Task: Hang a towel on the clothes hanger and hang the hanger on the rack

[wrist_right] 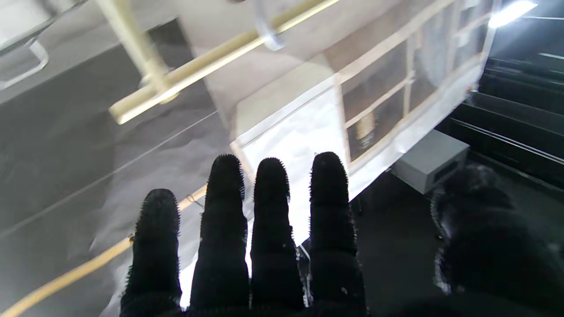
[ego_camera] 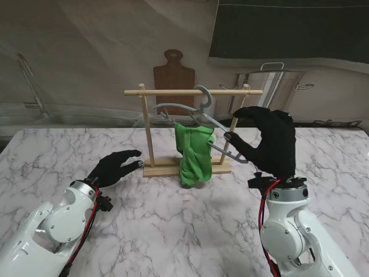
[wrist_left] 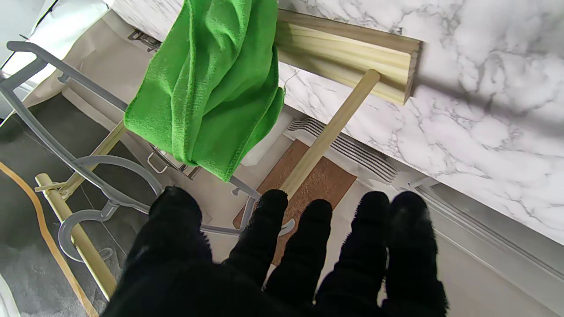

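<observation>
The towel point(ego_camera: 194, 153) drapes over the hanger point(ego_camera: 203, 118), whose hook sits on the rack point(ego_camera: 190, 92). My right hand point(ego_camera: 268, 141) steadies the hanger's end with spread fingers; my left hand point(ego_camera: 115, 167) is held open above the table point(ego_camera: 173, 231).

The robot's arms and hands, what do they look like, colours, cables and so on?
Both arms have glossy white rounded shells with silver rings at the wrists. Red and black cables run along the outside of the left arm and right arm. The left hand and right hand are covered in black fuzzy gloves with five fingers each.
</observation>
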Tool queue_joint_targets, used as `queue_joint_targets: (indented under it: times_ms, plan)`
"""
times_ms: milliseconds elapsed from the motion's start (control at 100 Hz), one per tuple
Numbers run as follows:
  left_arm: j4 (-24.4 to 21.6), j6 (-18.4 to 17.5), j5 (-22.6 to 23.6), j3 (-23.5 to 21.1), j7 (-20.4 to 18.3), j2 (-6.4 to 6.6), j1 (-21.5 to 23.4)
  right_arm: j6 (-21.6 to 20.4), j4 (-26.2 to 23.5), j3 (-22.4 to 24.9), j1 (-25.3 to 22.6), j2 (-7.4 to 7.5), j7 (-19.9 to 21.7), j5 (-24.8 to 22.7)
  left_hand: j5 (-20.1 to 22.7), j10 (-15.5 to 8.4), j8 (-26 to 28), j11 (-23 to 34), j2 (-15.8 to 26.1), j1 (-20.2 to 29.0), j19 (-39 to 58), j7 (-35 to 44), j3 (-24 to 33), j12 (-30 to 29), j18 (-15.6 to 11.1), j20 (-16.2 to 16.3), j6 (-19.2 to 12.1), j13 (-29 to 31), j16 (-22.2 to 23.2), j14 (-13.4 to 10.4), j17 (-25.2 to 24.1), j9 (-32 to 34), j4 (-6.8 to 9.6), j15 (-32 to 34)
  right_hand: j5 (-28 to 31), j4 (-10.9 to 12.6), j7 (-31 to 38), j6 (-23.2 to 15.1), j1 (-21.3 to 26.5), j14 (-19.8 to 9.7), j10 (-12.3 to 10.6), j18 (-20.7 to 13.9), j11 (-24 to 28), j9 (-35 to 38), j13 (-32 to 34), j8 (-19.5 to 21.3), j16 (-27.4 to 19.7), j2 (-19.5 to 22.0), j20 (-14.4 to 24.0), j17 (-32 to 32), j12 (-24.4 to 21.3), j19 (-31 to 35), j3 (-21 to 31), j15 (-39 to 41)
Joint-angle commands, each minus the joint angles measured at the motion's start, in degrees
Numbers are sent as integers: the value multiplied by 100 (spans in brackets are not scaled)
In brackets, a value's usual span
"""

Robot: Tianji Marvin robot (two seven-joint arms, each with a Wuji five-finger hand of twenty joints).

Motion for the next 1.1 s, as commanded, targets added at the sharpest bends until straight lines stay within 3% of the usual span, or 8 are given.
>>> queue_joint_targets:
  times_ms: [0,270,450,850,1090]
  plan:
    - [28,-28,-85,51,-61,-45,-2,-108,-72,-223,-74,-28,79,42,124,-91,80,-31,314,161,-3900,87,4,3,26,121,-30,-65,103,-120,-61,-132,32,20,-54,152,-160,-75,15,-135,-82,36,-220,-27,-65,-121,-95,211,-79,-61,-96,-154,105,-219]
    - [45,-103,-213,83,-34,-59,-12,-374,-37,-998,-75,38,600,210,153,-100,100,-7,335,189,-3888,101,6,11,28,147,-23,-56,113,-128,-70,-67,33,23,-530,161,-558,-71,-48,-166,-121,-13,-667,-462,-415,-380,-351,400,-224,-110,-306,-329,-12,-643]
    - [46,-154,-272,79,-15,-66,13,-276,240,-1382,89,19,1301,1072,235,-118,125,22,582,501,-3897,136,38,37,32,162,-21,-20,124,-132,-73,78,31,33,-955,182,-625,31,-6,-169,-133,-62,-730,-956,-651,-435,-412,537,-269,-223,-310,-404,-135,-728]
    - [98,-139,-393,278,14,-83,-1,309,1394,-1687,586,65,2663,2678,-20,-127,92,24,630,563,-3846,23,-2,75,28,219,-28,-28,141,-156,-78,69,30,41,-1715,159,-596,75,-138,-291,-284,-185,-607,-1735,-1262,-483,-482,919,-281,-581,-261,-705,-489,-851]
    - [231,-4,-432,403,29,-91,-6,433,1851,-1527,564,106,2886,2809,-270,-120,37,-3,597,477,-3832,-83,-15,96,-7,244,20,-120,155,-177,-115,-86,28,25,-1868,157,-565,-15,-140,-374,-391,-258,-603,-2098,-1547,-497,-553,1040,-254,-716,-271,-908,-620,-995]
